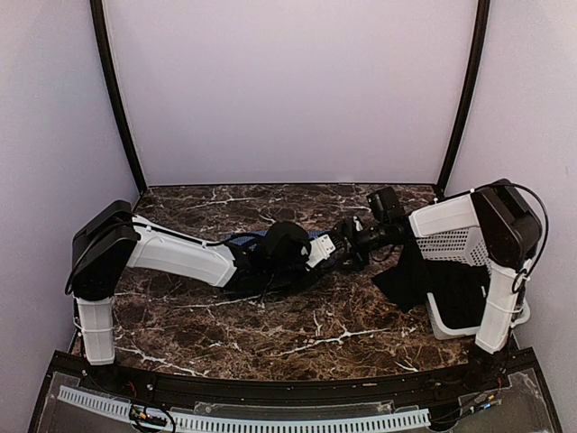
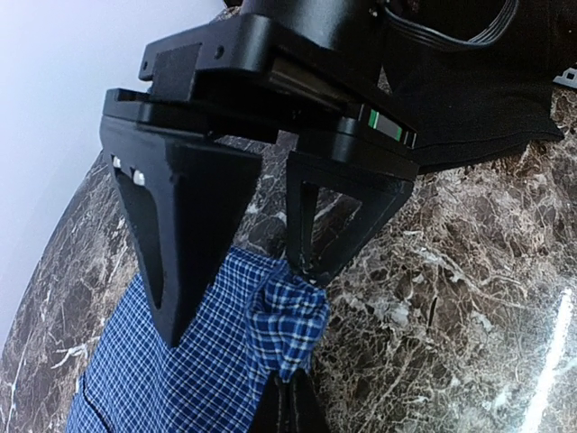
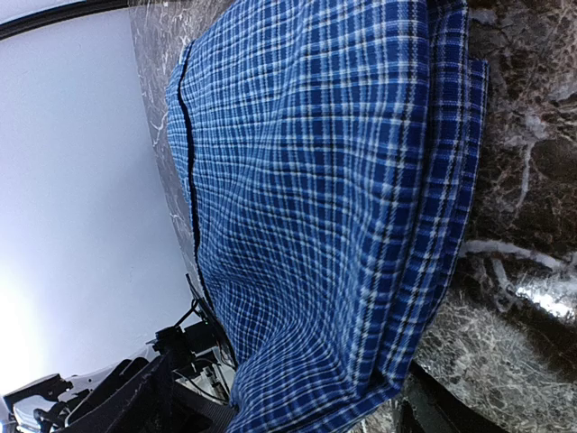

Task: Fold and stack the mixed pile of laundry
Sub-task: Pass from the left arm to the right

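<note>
At the bottom middle of the left wrist view, the left claw [image 2: 290, 410] is closed on a bunched corner of the blue-and-white checked shirt [image 2: 180, 370]. The pinched cloth rises into a small knot just above its fingers. The shirt lies on the marble tabletop [image 2: 451, 271], in the middle of the top view, where both arms cover most of it.

Just to the right, the right claw [image 2: 243, 305] hangs over the same corner with its jaws wide apart and the shirt's cloth between them. One fingertip is touching the knot or almost touching it; I cannot tell which. Further right in the top view, the black garment [image 1: 406, 275] hangs out of the white basket [image 1: 455, 242] onto the tabletop, well apart from the shirt.

I judge that the step in hand is a fold of the shirt. To do it well, the right claw should take the edge beside the left one and catch all the layers, not only the top one. Both claws should then lift low and together, so that the fold line is straight and the cloth does not drag.

No view shows the whole outline of the shirt, so the number of folds already made is unclear. The right wrist view shows stacked layers at the right of the frame, and the dark shapes in its lower corners are parts of the robot's arms. How much of the black garment is inside the basket is hidden.
</note>
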Robot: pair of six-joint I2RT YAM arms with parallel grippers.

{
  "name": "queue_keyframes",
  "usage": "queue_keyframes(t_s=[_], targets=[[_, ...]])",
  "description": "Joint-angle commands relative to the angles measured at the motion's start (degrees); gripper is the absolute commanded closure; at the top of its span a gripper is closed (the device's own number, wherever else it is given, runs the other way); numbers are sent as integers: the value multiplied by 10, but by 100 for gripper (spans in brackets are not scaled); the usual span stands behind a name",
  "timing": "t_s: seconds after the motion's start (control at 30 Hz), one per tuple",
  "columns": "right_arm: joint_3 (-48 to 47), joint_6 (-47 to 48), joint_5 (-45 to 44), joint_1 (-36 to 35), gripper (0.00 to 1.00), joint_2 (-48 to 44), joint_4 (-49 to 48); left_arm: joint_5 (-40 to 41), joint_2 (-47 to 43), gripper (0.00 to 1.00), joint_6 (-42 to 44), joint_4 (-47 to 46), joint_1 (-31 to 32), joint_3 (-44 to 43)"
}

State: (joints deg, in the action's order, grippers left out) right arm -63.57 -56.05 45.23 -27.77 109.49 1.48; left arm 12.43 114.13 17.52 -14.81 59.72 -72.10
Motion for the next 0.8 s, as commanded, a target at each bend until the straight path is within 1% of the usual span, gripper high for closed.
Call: queue_keyframes(t_s=[0.0,0.13,0.27,0.4,0.57,0.77], targets=[[-18,-40,31,-4,21,24,-22,1,-47,100,2,-33,-1,19],[-8,-85,57,-6,23,43,-47,7,-58,100,11,-49,-3,34],[-36,-91,48,-6,25,67,-43,0,-72,100,12,-59,-3,50],[-66,-127,56,-6,28,102,-61,-6,-81,100,12,-59,-3,61],[-96,-145,52,-15,36,127,-54,-5,-82,100,11,-72,-4,70],[-106,-151,25,-17,49,142,-43,-12,-77,100,1,-85,-5,75]])
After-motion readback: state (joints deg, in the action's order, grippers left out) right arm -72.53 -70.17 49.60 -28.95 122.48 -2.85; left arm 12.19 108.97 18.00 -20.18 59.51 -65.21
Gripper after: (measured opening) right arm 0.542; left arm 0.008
